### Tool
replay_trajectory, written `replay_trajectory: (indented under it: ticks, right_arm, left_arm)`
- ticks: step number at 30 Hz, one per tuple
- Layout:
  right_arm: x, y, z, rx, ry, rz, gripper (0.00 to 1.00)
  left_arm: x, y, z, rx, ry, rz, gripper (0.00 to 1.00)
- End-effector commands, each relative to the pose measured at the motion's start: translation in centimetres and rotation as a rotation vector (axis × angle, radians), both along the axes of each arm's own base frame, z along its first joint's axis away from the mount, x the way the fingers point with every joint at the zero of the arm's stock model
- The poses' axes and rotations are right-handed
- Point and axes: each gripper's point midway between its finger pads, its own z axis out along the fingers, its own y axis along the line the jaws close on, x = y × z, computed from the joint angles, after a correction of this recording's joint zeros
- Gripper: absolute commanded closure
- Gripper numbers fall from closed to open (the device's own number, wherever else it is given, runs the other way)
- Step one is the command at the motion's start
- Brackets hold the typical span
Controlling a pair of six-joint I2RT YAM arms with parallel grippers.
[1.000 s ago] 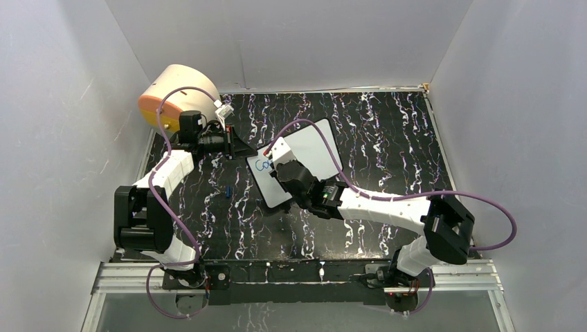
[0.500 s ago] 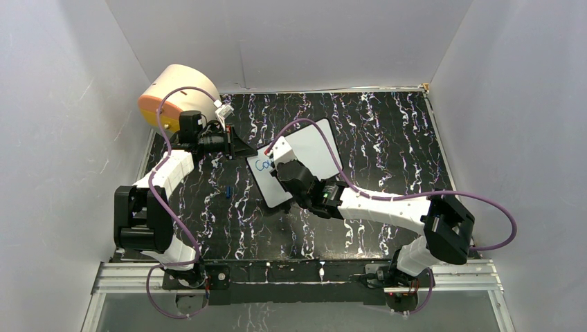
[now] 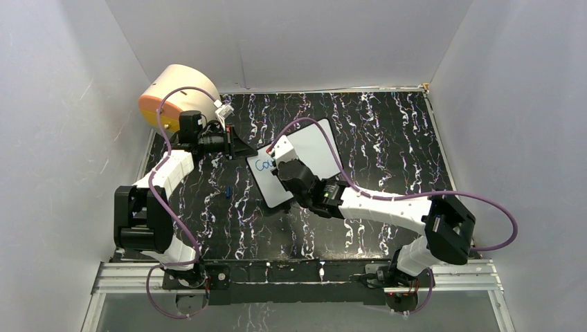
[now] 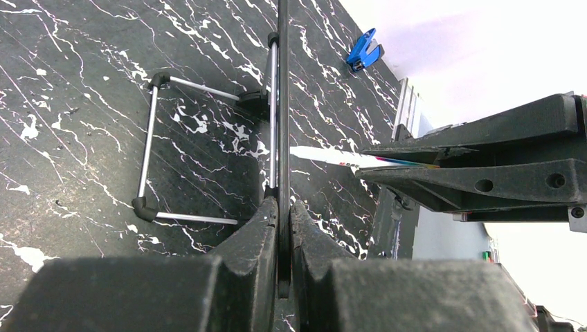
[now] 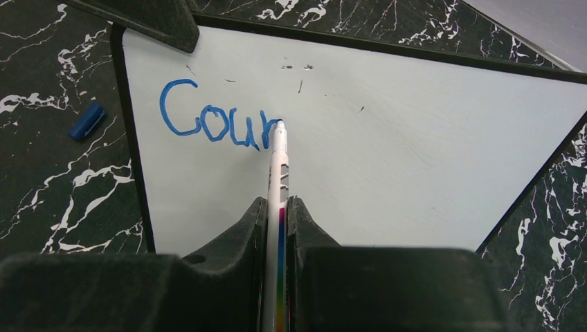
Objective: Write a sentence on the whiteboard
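**A:** From above?
**B:** The whiteboard (image 3: 315, 149) sits slanted at the middle of the surface (image 3: 387, 131), with open room on its right. The left pincer (image 3: 250, 151) meets its left corner.
**A:** Left wrist?
**B:** That pincer is clamped on the board's thin rim (seen edge-on). A wire stand (image 4: 149, 145) shows at one side.
**A:** Right wrist?
**B:** Only here the sentence (image 5: 218, 124) is readable, "Cour". The right pincer (image 5: 277, 207) grips a marker (image 5: 279, 162), its tip touching the board.

There is one whiteboard (image 3: 315, 151) bearing four blue letters (image 5: 218, 123), one marker (image 5: 279, 176), one loose blue cap (image 5: 86, 121), one cream-and-orange drum (image 3: 176, 93), one wire stand (image 4: 143, 206) and one table (image 3: 387, 138). There are two pincers: the left pincer (image 4: 282, 207) and the right pincer (image 5: 277, 207).
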Motion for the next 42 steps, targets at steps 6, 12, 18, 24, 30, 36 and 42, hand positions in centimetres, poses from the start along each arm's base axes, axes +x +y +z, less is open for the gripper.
replay_trajectory:
  ticks: [6, 12, 18, 24, 30, 36, 42]
  right_arm:
    - [0.6, -0.7, 2.3, 0.070, -0.023, -0.039, 1.00]
    - [0.1, -0.5, 2.9, 0.094, -0.015, -0.005, 1.00]
    - [-0.5, -1.0, 3.4, 0.106, -0.011, 0.015, 1.00]
    - [-0.3, -1.7, 2.5, 0.072, 0.006, -0.013, 1.00]
    - [-0.1, -1.7, 2.0, 0.067, 0.012, -0.022, 1.00]
    - [0.2, -1.3, 1.8, 0.067, 0.011, -0.018, 1.00]
    - [0.3, -1.1, 1.8, 0.069, 0.011, -0.016, 1.00]
  left_arm:
    - [0.0, 0.1, -0.9, 0.027, 0.022, 0.009, 1.00]
    - [0.0, 0.1, -1.0, 0.029, 0.023, 0.012, 1.00]
    - [0.1, 0.1, -1.0, 0.031, 0.021, 0.013, 1.00]
    - [-0.3, 0.1, -1.2, 0.033, 0.045, 0.011, 1.00]
    - [-0.3, 0.1, -1.3, 0.034, 0.047, 0.012, 1.00]
    - [-0.3, 0.2, -1.3, 0.034, 0.046, 0.011, 1.00]
    - [-0.3, 0.1, -1.3, 0.033, 0.048, 0.010, 1.00]
